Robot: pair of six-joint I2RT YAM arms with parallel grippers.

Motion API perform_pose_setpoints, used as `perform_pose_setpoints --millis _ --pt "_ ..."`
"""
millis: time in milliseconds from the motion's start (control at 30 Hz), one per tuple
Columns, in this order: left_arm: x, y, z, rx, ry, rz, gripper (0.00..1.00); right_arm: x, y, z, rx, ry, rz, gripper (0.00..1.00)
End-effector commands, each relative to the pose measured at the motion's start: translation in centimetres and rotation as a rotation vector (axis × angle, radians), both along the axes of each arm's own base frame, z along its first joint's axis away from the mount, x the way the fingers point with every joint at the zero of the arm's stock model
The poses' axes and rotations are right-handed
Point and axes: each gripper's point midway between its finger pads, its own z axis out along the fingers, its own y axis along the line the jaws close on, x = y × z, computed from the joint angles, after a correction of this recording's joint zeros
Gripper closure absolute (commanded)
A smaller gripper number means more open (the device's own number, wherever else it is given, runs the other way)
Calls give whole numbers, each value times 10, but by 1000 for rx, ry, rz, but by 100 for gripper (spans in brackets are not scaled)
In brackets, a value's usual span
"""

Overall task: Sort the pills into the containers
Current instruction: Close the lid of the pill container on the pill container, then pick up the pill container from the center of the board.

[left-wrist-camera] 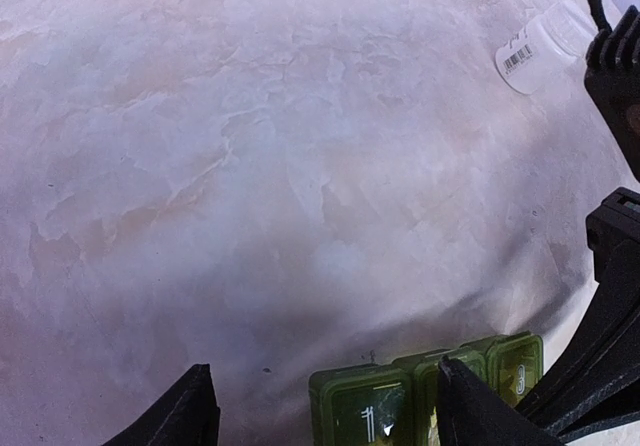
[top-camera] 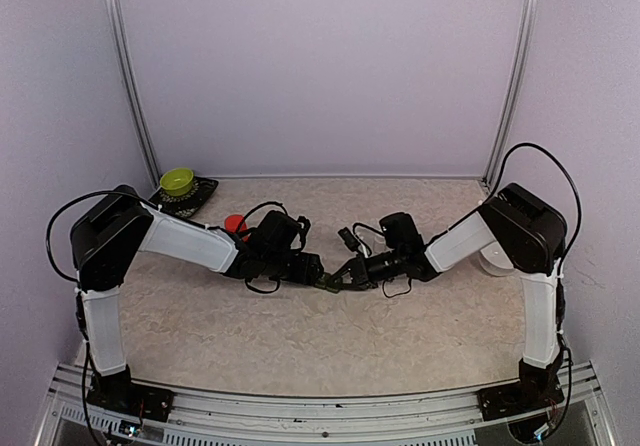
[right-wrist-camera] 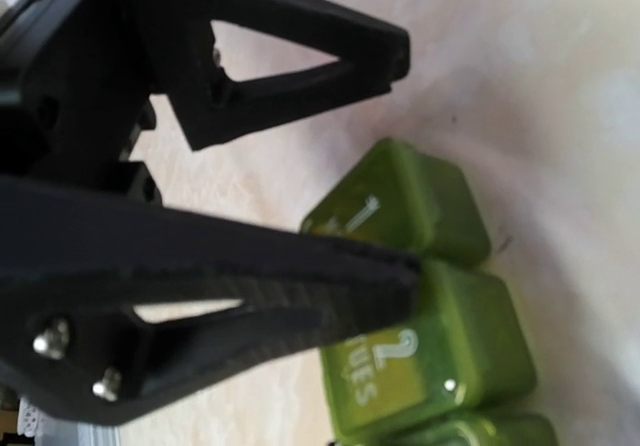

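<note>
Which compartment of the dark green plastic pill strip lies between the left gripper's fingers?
The end compartment marked 1; the other two sit behind or beyond one finger of the open left gripper.

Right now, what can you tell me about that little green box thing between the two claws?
The green pill strip is a row of three joined square compartments in glossy, slightly see-through green plastic with rounded corners. The lids carry pale marks: 1, 2 with TUES, and 3. All the lids look shut. It lies flat on the marbled table. The right gripper, shut, has its tips at the seam between the first two compartments; whether they touch is unclear. The left gripper stands open about the end marked 1.
</note>
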Motion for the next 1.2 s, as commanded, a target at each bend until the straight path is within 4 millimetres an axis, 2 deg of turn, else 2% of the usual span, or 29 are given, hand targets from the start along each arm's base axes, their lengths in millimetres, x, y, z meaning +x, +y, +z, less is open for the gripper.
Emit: perform_pose_setpoints --millis 0,300,367,467,567,667,733,833,933,1067,1167 --pt "-16 21 -25 113 65 5 28 -23 -21 -60 -152 142 -44 100" --pt "-16 24 -26 118 65 11 28 -26 -24 -68 -134 179 -50 100" --pt "-15 23 -24 115 63 11 28 -25 -17 -50 -82 141 -21 100" --pt "-13 21 -21 107 60 11 28 -16 -7 -2 0 22 25 97" --pt "-7 17 -14 96 54 11 27 -11 -1 51 60 -118 65 84" --pt "-2 13 -4 78 41 11 27 -13 -2 94 92 -238 98 73" --pt "-1 12 2 69 34 12 26 -15 -6 105 76 -326 121 65" --pt "0 12 9 57 25 13 21 -14 -14 105 6 -459 148 44" --pt "-1 15 18 38 15 17 14 -11 -22 93 -80 -557 168 29" --pt "-3 21 36 -4 -10 30 2 0 -30 73 -198 -672 179 22" --pt "-5 25 49 -34 -24 37 1 5 -31 61 -250 -716 203 22"
